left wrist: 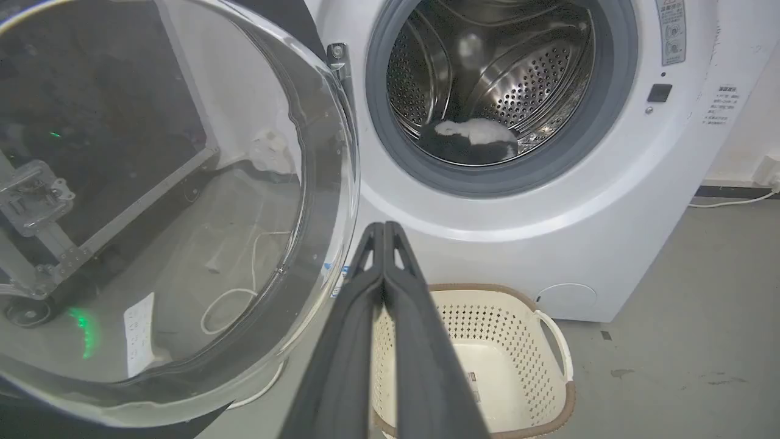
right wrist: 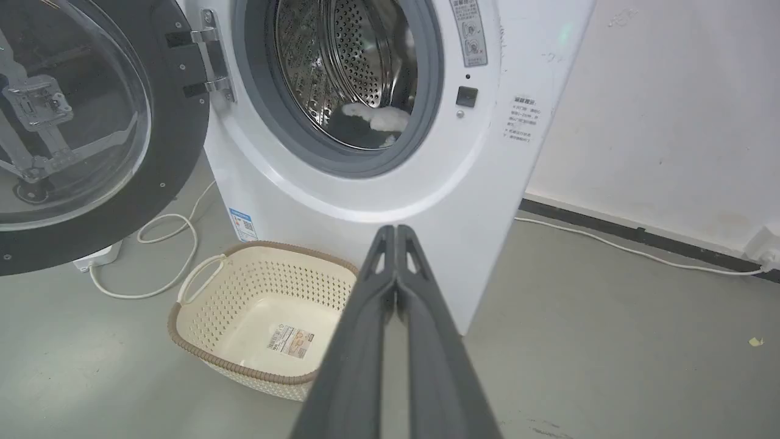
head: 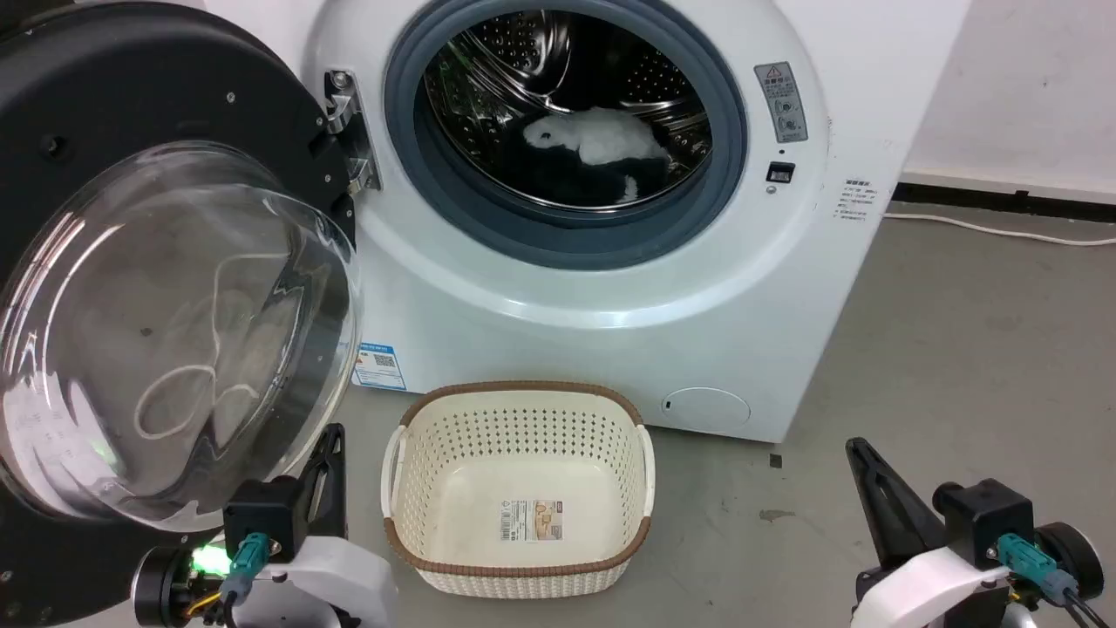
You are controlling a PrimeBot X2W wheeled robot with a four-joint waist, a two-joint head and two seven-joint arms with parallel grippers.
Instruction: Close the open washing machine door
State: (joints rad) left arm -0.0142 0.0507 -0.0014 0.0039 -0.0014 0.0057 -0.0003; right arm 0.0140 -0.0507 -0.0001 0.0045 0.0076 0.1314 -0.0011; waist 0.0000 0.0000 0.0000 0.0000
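The washing machine door (head: 166,288) hangs wide open at the left, its black rim and bulging clear glass bowl facing me, its metal hinge (head: 349,131) fixed to the white machine (head: 610,288). The same door (left wrist: 164,201) takes up the left of the left wrist view, and the door (right wrist: 79,128) is at the upper left of the right wrist view. My left gripper (head: 331,436) is shut, low beside the glass bowl's lower right edge; whether it touches the glass is unclear. My right gripper (head: 854,449) is shut at the lower right, clear of the machine. In the wrist views my left gripper (left wrist: 384,227) and right gripper (right wrist: 395,230) have their fingers pressed together on nothing.
A cream laundry basket (head: 519,410) with a brown rim stands empty on the grey floor in front of the machine. White and dark laundry (head: 602,144) lies in the steel drum. A white cable (right wrist: 164,244) loops on the floor under the door. A wall (right wrist: 670,110) stands to the right.
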